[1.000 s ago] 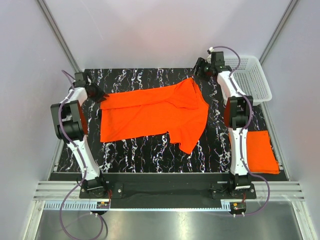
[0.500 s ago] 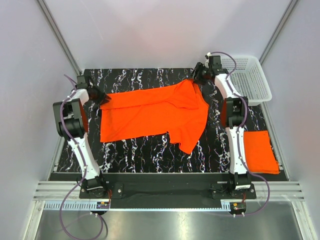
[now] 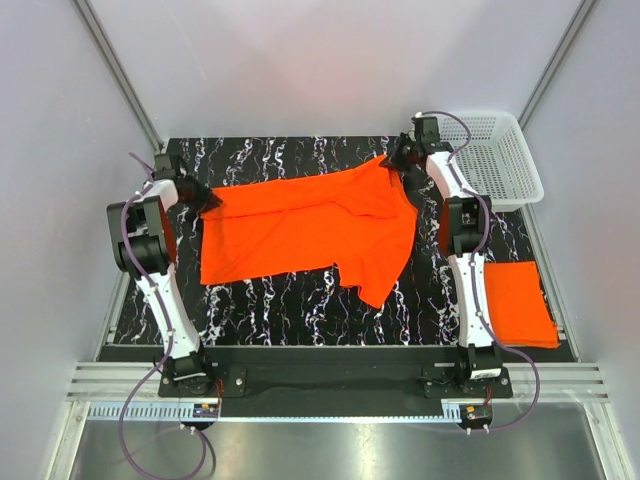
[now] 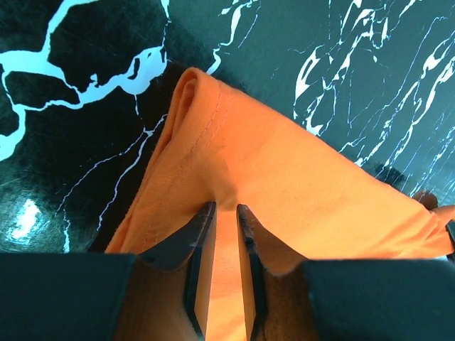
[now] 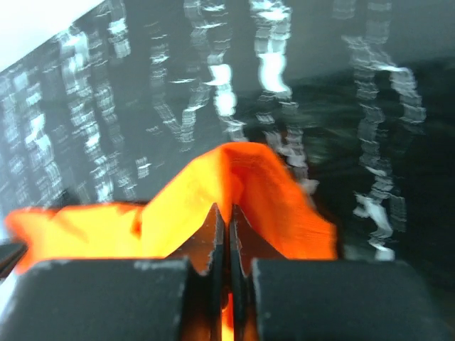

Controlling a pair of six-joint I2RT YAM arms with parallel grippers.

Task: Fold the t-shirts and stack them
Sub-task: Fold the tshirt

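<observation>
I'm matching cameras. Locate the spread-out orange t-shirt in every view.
Top external: spread t-shirt lies mid-table.
Left wrist: t-shirt hem fills centre and lower right.
Right wrist: t-shirt as a raised fold, lower centre.
Shared landmark: black marbled tabletop.

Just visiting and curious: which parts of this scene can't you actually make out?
Top view: the right arm hides the left edge of the folded t-shirt.
Right wrist view: blur smears the spread t-shirt and the tabletop.
Left wrist view: the frame cuts off most of that shirt.
</observation>
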